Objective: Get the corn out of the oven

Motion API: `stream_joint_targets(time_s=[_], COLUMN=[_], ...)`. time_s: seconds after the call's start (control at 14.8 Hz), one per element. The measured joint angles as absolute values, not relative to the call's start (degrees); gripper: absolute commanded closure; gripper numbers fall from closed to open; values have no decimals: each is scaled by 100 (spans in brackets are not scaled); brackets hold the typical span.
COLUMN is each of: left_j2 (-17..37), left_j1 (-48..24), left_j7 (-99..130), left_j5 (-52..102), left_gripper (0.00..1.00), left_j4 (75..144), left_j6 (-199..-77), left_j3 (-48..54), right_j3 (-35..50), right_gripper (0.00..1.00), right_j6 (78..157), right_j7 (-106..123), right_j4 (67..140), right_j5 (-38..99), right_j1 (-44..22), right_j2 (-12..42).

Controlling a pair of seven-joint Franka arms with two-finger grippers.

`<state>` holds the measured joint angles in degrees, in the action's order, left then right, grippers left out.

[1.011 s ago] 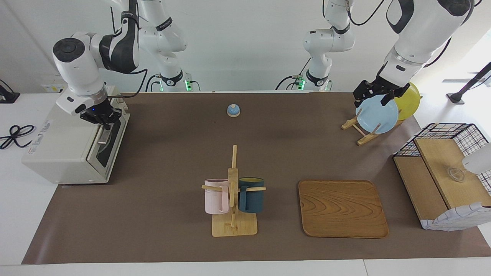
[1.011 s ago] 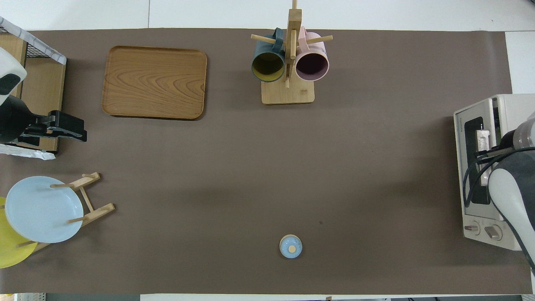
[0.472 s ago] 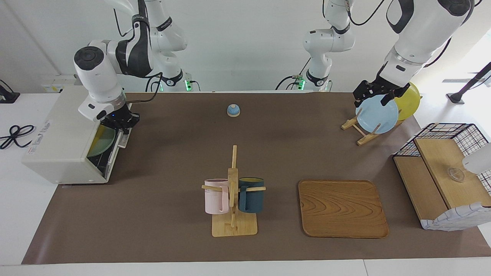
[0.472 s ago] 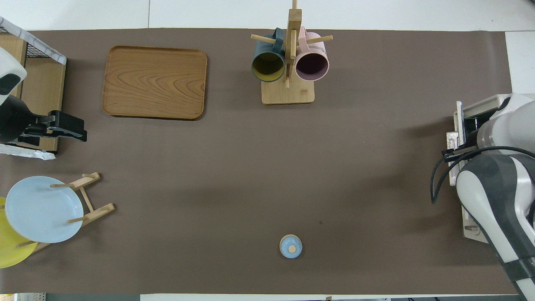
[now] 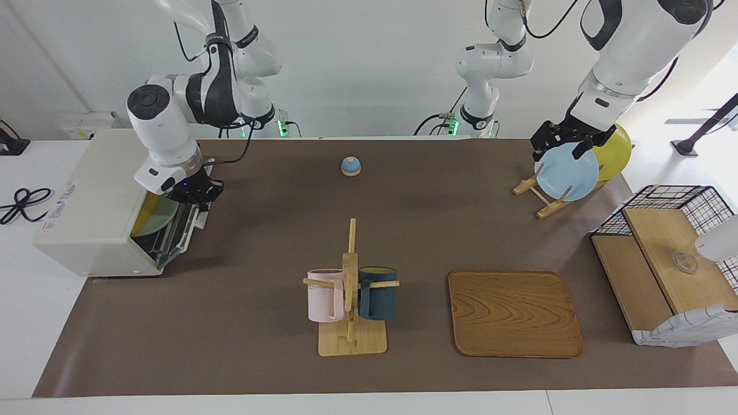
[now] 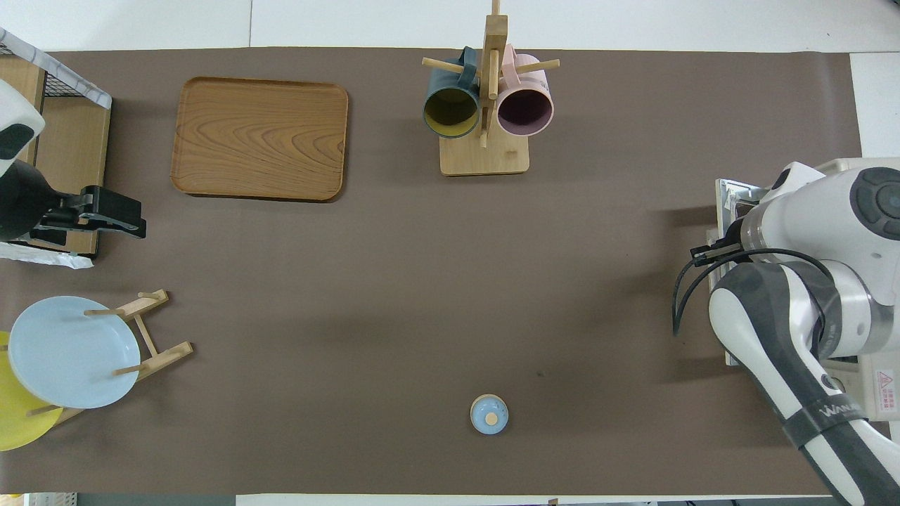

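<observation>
The off-white oven [image 5: 92,202] stands at the right arm's end of the table, and its edge shows in the overhead view [image 6: 840,166]. Its door [image 5: 180,229] is tilted partly down. My right gripper [image 5: 196,193] is shut on the door's handle at the top edge; in the overhead view the arm hides it. A yellow-green rounded shape [image 5: 154,212] shows in the opening. The corn is not visible. My left gripper [image 5: 568,144] waits in the air beside the plate rack, and it also shows in the overhead view [image 6: 133,223].
A blue bell [image 5: 350,166] sits near the robots. A mug rack [image 5: 351,288] with two mugs and a wooden tray [image 5: 515,314] lie farther out. A blue plate [image 5: 568,176], a yellow plate [image 5: 617,151] and a wire-and-wood basket [image 5: 663,271] are at the left arm's end.
My right gripper has pulled the oven door from nearly closed to partly down, moving out over the table. The opening now shows. The left arm has not moved.
</observation>
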<state>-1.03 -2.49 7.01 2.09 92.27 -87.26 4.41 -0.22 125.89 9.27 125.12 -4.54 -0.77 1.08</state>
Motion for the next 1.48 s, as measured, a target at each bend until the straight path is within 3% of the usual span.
stream_joint_targets(time_s=[0.61, 1.08, 1.35, 1.48], left_j2=[-103, -103, -103, -103], left_j1=[-249, -249, -249, -249], left_j7=[701, 701, 701, 701], left_j5=[209, 209, 209, 209], left_gripper=[0, 0, 0, 0], left_j4=[9227, 9227, 9227, 9227], left_j6=[-8726, -8726, -8726, -8726], left_j3=[441, 441, 441, 441], right_j3=[-32, -46, -42, -37], right_gripper=[100, 100, 100, 100], right_j6=[13679, 13713, 13683, 13305], right_j7=[570, 534, 264, 97], right_j4=[12942, 12981, 12854, 12565], right_j5=[-444, -223, -14, -13], right_j1=[-218, -234, -597, -776], right_j2=[492, 687, 689, 683])
